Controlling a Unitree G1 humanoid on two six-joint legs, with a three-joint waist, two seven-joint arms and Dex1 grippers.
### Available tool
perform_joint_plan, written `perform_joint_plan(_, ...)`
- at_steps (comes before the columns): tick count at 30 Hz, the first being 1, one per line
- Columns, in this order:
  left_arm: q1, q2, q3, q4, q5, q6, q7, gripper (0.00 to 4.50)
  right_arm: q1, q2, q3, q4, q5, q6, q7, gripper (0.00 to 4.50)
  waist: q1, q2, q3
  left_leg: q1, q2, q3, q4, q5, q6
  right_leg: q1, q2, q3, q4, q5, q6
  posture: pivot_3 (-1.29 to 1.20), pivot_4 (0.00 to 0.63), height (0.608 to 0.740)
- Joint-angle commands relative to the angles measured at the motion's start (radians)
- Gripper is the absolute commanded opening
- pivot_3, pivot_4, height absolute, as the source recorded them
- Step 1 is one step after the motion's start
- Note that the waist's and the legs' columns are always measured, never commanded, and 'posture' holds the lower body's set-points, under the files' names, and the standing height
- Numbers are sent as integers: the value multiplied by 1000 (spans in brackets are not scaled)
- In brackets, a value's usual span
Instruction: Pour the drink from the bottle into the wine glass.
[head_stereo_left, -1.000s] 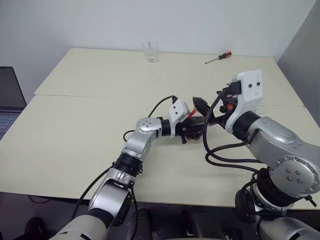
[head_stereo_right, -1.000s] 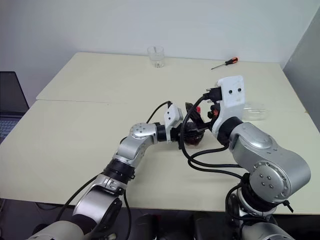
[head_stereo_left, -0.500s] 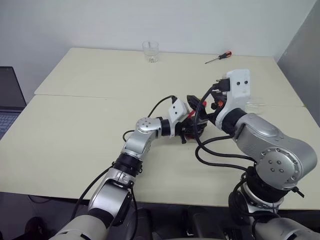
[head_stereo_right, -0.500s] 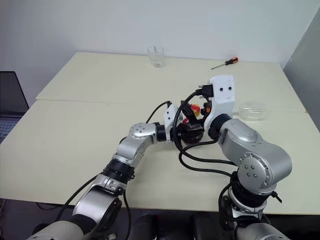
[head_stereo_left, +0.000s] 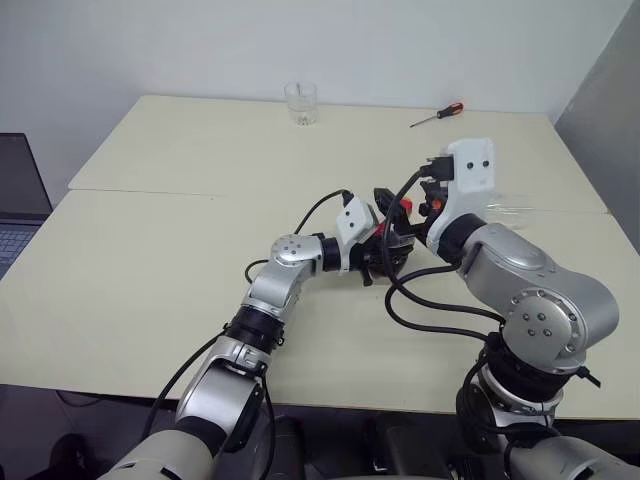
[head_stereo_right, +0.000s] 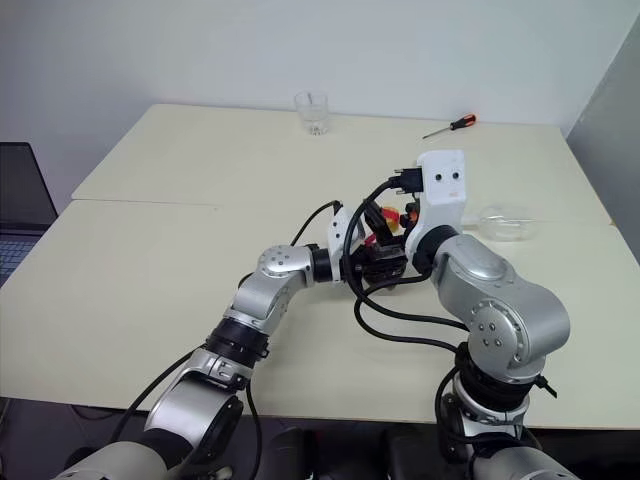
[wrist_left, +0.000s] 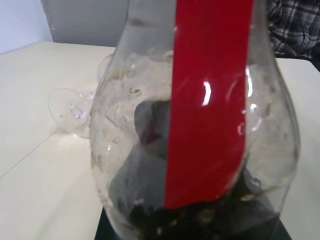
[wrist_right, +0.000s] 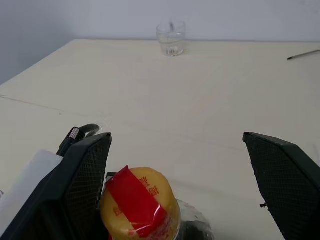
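While the left gripper (head_stereo_left: 378, 258) pinches the bottle (wrist_left: 200, 130) above the table's middle, the right gripper (wrist_right: 180, 165) hangs spread around its yellow cap (wrist_right: 139, 207).

If those fingers close off-centre, the cap may slip; the wine glass (head_stereo_right: 505, 222) lies tipped nearby.

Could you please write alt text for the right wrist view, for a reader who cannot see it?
The right gripper stands open, its two black fingers on either side of the bottle with its yellow cap and red label strip. Beyond it, on the cream table, a short clear tumbler stands at the far edge.
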Motion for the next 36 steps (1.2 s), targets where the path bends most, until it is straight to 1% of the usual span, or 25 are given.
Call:
perform_joint_plan(1, -5, -3, 13, -62, -8, -16, 9, 872, -17, -1, 12, -10, -10, -32, -1, 4500, 0, 0, 0, 0, 0, 0, 0, 0, 0, 0, 0, 0, 0, 0, 0, 0, 150, 740)
perform_joint_plan(10, -6, 1, 15, -63, -9, -14, 21, 872, -15, -7, -11, 6, -23, -58, 6, 4500, 0, 0, 0, 0, 0, 0, 0, 0, 0, 0, 0, 0, -1, 0, 0, 0, 150, 740)
perform_joint_plan(21, -14, 5, 20, -53, -9, -17, 19, 861, -2, -46, -99, -37, -1, -25, 50, 4500, 0, 0, 0, -1, 0, 0, -2, 0, 0, 0, 0, 0, -4, 0, 0, 0, 150, 740)
perform_joint_plan(31, -17, 11, 22, -42, -5, -23, 15, 844, 25, -82, -107, -65, 2, 3, 80, 4500, 0, 0, 0, -1, 0, 1, -5, 0, 0, 0, 0, 0, -7, 0, 0, 0, 150, 740)
perform_joint_plan(36, -18, 14, 25, -33, -2, -26, 15, 843, 62, -112, -116, -103, 9, 25, 103, 4500, 0, 0, 0, -1, 0, 1, -7, 0, 0, 0, 0, 0, -8, 0, 0, 0, 150, 740)
